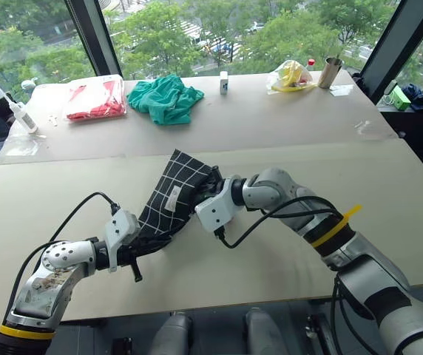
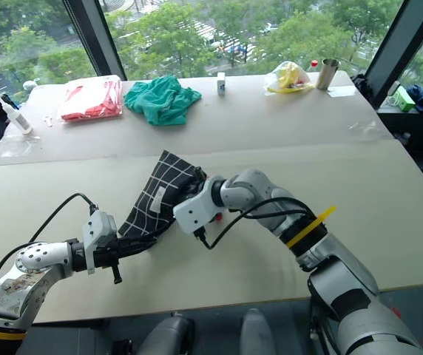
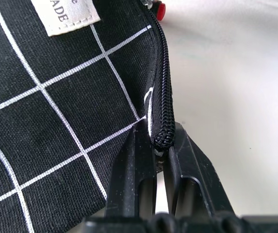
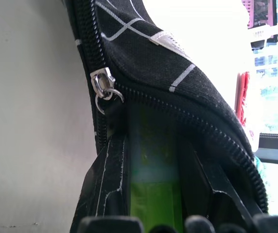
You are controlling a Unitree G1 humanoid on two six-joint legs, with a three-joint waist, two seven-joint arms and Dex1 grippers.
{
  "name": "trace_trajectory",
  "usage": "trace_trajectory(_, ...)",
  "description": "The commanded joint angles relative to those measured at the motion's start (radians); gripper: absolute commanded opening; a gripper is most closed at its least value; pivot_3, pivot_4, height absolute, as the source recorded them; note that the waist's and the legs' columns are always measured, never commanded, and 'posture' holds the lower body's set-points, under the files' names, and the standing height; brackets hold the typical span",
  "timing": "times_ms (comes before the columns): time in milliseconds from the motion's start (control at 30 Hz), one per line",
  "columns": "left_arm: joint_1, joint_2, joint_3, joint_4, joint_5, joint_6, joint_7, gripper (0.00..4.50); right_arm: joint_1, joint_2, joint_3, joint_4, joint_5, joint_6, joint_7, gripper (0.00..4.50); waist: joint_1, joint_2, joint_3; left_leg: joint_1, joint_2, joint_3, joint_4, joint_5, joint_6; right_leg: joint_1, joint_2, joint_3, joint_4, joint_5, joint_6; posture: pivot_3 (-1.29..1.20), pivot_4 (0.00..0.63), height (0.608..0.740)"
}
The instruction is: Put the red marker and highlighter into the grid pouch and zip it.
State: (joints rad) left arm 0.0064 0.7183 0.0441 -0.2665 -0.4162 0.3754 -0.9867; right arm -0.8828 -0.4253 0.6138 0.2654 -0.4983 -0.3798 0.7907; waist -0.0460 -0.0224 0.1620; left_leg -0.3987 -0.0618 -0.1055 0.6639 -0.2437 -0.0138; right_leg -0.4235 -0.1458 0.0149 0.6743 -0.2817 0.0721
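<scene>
Highlighter (image 4: 154, 194) going into grid pouch (image 1: 168, 194) now, pinched between the fingers of right gripper (image 4: 154, 213) and pushing in past the open zipper teeth, neon green cap trailing nearest the wrist. Right gripper (image 1: 210, 194) reaching into the pouch mouth from the robot's right, wrist angling down and across.

Left gripper (image 3: 161, 160) clenching tight on the near corner of the pouch, right at the end of the zipper track, holding the fabric up off the table (image 1: 285, 155) and tilted toward the far edge. Silver slider (image 4: 102, 85) sitting near one end of the opening, so mouth standing wide.

Red marker (image 3: 160, 8) showing as a small red tip just past the pouch edge in the left wrist view; still on the table beside the pouch.

Insertion step under way, zipping not yet begun. Next: easing the highlighter fully past the teeth, letting go, backing out without dragging it along, then picking up the red marker to put it in the pouch while keeping the corner pinned for tension.
</scene>
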Motion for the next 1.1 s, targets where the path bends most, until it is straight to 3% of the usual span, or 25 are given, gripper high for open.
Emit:
trace_trajectory(33, -0.011, -0.001, 0.016, -0.050, -0.033, -0.005, -0.011, 0.00, 0.016, 0.013, -0.029, -0.027, 0.057, -0.009, 0.033, 2.02, 0.000, 0.000, 0.000, 0.000, 0.000, 0.000, 0.000, 0.000, 0.000, 0.000, 0.000, 0.000, 0.000, 0.000, 0.000, 0.00, 0.150, 0.740)
trace_trajectory(267, -0.021, -0.010, 0.014, -0.042, -0.049, -0.002, -0.012, 0.00, -0.007, -0.026, -0.091, -0.043, 0.157, -0.053, 0.106, 4.33, 0.002, 0.000, 0.000, 0.000, 0.000, 0.000, 0.000, 0.000, 0.000, 0.000, 0.000, 0.000, 0.000, 0.000, 0.000, 0.00, 0.150, 0.740)
trace_trajectory(300, -0.024, -0.016, 0.017, -0.041, -0.056, 0.001, -0.009, 0.00, -0.015, -0.034, -0.109, -0.044, 0.184, -0.057, 0.118, 4.47, 0.002, 0.000, 0.000, 0.000, 0.000, 0.000, 0.000, 0.000, 0.000, 0.000, 0.000, 0.000, 0.000, 0.000, 0.000, 0.00, 0.150, 0.740)
trace_trajectory(533, -0.075, -0.093, 0.122, -0.055, -0.243, 0.138, 0.081, 0.00, -0.091, -0.145, -0.242, -0.082, 0.344, 0.023, 0.236, 4.47, 0.002, 0.000, 0.000, 0.000, 0.000, 0.000, 0.000, 0.000, 0.000, 0.000, 0.000, 0.000, -0.001, 0.000, 0.000, 0.00, 0.150, 0.740)
trace_trajectory(667, -0.076, -0.083, 0.152, -0.081, -0.298, 0.192, 0.091, 0.00, -0.066, -0.251, -0.334, -0.214, 0.519, 0.344, 0.396, 4.47, 0.004, 0.000, 0.000, 0.000, 0.000, 0.000, 0.000, 0.000, 0.000, 0.001, 0.000, 0.000, -0.001, 0.000, 0.000, 0.00, 0.150, 0.740)
trace_trajectory(800, -0.070, -0.074, 0.159, -0.090, -0.302, 0.204, 0.096, 0.00, 0.053, -0.397, -0.387, -0.319, 0.651, 0.612, 0.533, 4.47, 0.014, 0.000, 0.000, 0.000, 0.001, -0.001, 0.000, -0.004, 0.007, 0.003, 0.000, 0.000, -0.004, 0.000, 0.000, 0.00, 0.150, 0.740)
trace_trajectory(900, -0.074, -0.076, 0.178, -0.084, -0.313, 0.209, 0.112, 0.00, 0.111, -0.387, -0.417, -0.335, 0.678, 0.752, 0.469, 4.47, 0.014, 0.000, 0.000, 0.000, 0.000, 0.000, 0.001, -0.006, 0.010, 0.003, 0.000, 0.000, -0.004, 0.000, 0.000, 0.00, 0.150, 0.740)
trace_trajectory(1033, -0.073, -0.069, 0.207, -0.080, -0.335, 0.223, 0.116, 0.00, 0.137, -0.256, -0.450, -0.410, 0.747, 1.241, 0.261, 4.47, -0.001, 0.000, 0.000, 0.001, 0.003, 0.001, 0.001, -0.006, 0.010, 0.001, 0.001, 0.002, -0.001, 0.001, -0.001, 0.00, 0.150, 0.740)
trace_trajectory(1100, -0.063, -0.058, 0.212, -0.076, -0.329, 0.224, 0.110, 0.00, 0.171, -0.205, -0.409, -0.499, 0.746, 1.400, 0.185, 4.47, 0.004, 0.000, 0.000, 0.000, 0.003, 0.000, 0.001, -0.006, 0.010, 0.000, 0.001, 0.002, 0.000, 0.001, -0.001, 0.00, 0.150, 0.740)
